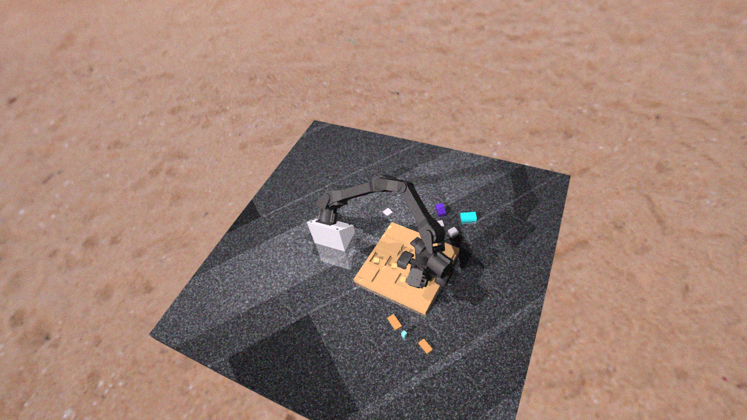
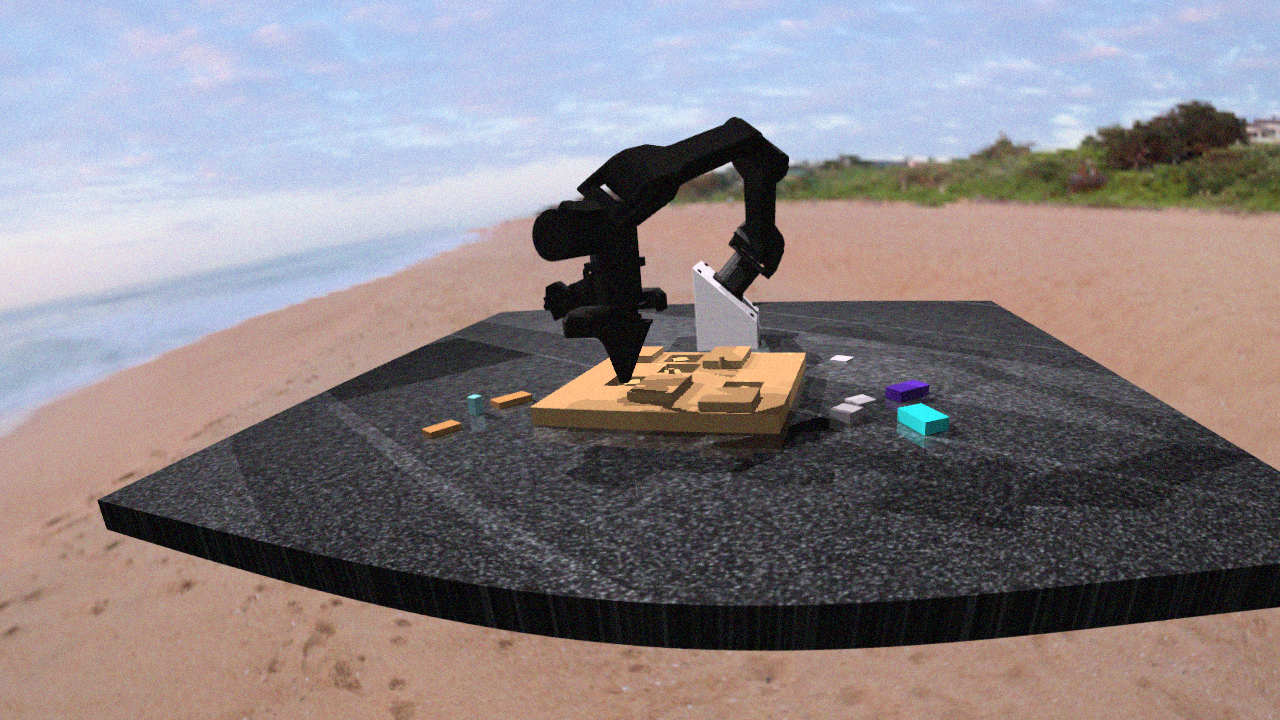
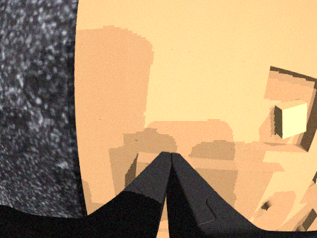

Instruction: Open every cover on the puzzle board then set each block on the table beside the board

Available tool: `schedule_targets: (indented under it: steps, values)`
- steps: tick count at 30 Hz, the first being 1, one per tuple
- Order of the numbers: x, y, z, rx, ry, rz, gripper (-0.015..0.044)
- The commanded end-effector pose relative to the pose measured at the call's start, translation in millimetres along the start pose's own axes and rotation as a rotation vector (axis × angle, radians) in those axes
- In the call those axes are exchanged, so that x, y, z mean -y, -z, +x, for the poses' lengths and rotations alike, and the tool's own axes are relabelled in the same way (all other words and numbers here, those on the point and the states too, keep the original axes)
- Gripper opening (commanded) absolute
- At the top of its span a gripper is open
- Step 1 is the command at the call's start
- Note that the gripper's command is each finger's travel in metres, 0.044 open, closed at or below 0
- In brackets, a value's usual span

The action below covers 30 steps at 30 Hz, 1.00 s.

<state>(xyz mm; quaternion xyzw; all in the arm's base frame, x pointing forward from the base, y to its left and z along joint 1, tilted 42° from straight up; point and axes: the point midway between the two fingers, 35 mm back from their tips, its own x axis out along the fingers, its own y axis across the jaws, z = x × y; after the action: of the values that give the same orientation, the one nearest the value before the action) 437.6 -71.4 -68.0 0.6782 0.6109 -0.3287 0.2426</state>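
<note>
The gripper (image 3: 168, 155), pinched fully together with nothing between its fingers, stands tip-down on the puzzle board (image 2: 608, 413), its closed tip against a low raised cover (image 3: 176, 137); pushing well here, I judge, means keeping the tip low and driving steadily along the cover's line of travel so it does not ride over the top. Ahead and to the right a pale block (image 3: 292, 119) sits in an uncovered well (image 3: 290, 108). Beyond the board, other blocks lie on the table (image 2: 626, 537).
</note>
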Motion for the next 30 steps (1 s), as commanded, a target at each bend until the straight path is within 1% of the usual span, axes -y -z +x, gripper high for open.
schedule_targets:
  steps: [1,21,22,30]
  values:
    - [-2,0,-6,0.005,-0.005,-0.010,0.0000]
    - [-2,1,-32,0.006,-0.004,-0.010,0.0000]
    - [0,1,-28,0.000,0.000,-0.008,0.0000]
    - [29,-4,-39,0.005,0.000,-0.342,0.0000]
